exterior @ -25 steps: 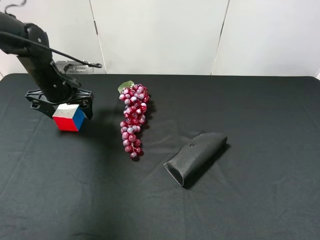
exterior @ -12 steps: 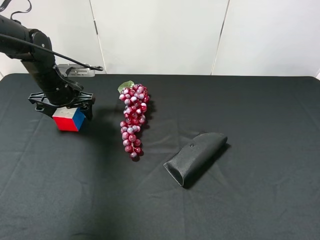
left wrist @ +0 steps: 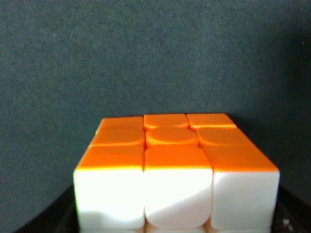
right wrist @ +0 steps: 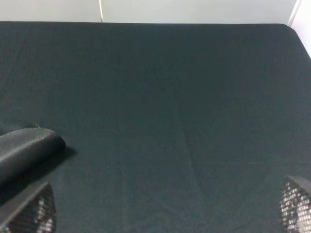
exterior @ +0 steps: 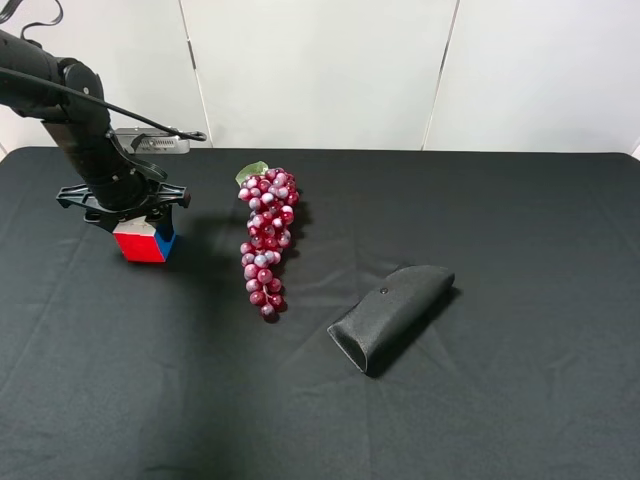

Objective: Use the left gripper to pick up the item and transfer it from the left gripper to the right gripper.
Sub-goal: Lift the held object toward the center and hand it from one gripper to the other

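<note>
Your left gripper [exterior: 140, 222] is closed on the item [exterior: 145, 243], the jaws pressed to the cube's sides. The wrist view shows its white top and an orange side. The cube sits directly under the claw, low at the black table [exterior: 420, 420]. Near that gripper, toward the table's middle, lies the bunch of grapes [exterior: 267, 240], with the black pouch [exterior: 392, 312] well beyond. Your right gripper [right wrist: 163, 213] is spread wide, holding nothing.

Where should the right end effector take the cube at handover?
Likely low on the cube, across two opposite flat faces, coming level from the right: the left end effector is shut on it from above, covering the top.
</note>
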Robot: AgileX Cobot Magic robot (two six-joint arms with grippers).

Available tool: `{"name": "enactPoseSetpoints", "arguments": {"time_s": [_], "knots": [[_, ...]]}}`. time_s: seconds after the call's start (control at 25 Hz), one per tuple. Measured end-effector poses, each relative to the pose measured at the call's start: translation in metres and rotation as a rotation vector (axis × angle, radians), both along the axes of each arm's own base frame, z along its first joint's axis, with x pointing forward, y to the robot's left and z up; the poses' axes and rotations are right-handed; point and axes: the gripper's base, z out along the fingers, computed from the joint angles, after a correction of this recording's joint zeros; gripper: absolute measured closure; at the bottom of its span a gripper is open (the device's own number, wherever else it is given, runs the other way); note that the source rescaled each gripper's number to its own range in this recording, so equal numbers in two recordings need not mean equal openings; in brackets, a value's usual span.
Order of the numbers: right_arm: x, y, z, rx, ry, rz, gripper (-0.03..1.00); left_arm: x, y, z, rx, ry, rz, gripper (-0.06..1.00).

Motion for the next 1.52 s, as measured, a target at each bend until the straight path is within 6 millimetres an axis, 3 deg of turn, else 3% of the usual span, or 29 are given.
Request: {"name": "enactPoseSetpoints", "arguments": {"time_s": [0.24,0.6,1.08,1.52], "knots": [[0.0,0.0,0.0,0.0,0.0,0.0,-0.03,0.001,0.0,0.005,-0.002,-0.005,0.002,0.94],[0.0,0.0,0.0,0.001,0.0,0.0,-0.03,-0.005,0.001,0.064,-0.009,-0.029,-0.002,0.94],[0.0,0.0,0.0,0.001,0.0,0.0,-0.03,-0.034,-0.002,0.115,-0.093,0.004,0.019,0.94],[0.0,0.0,0.0,0.001,0.0,0.0,-0.03,-0.043,-0.021,0.126,-0.301,0.039,-0.064,0.94]]}}
